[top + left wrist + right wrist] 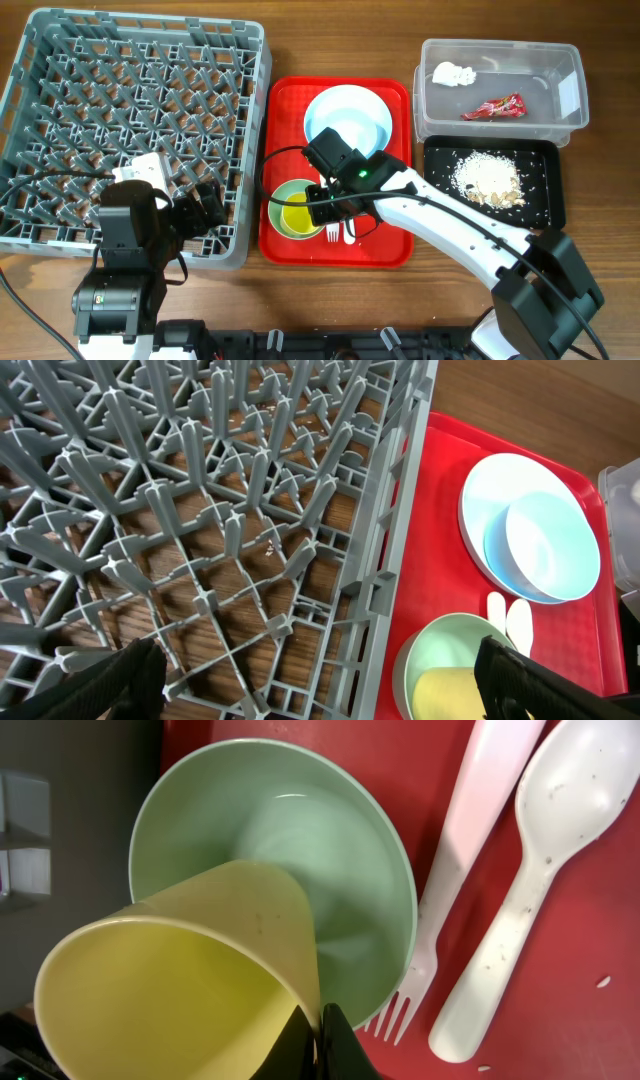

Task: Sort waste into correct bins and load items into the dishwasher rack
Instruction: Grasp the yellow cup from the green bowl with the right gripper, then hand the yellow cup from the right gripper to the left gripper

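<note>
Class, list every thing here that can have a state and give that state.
right tool, shut on yellow cup's rim
left tool, open above dishwasher rack
yellow cup, tipped inside green bowl
green bowl, upright, on red tray
blue bowl, upright, empty, on blue plate
fork and spoon, lying flat
clear tub, holds tissue and wrapper
black tray, holds food scraps

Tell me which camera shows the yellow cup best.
Right wrist view: the yellow cup fills the lower left of the frame, tilted inside the green bowl, its rim pinched by the right gripper. Overhead shows it small, partly hidden by the arm; left wrist catches only a sliver at the bottom edge.
</note>
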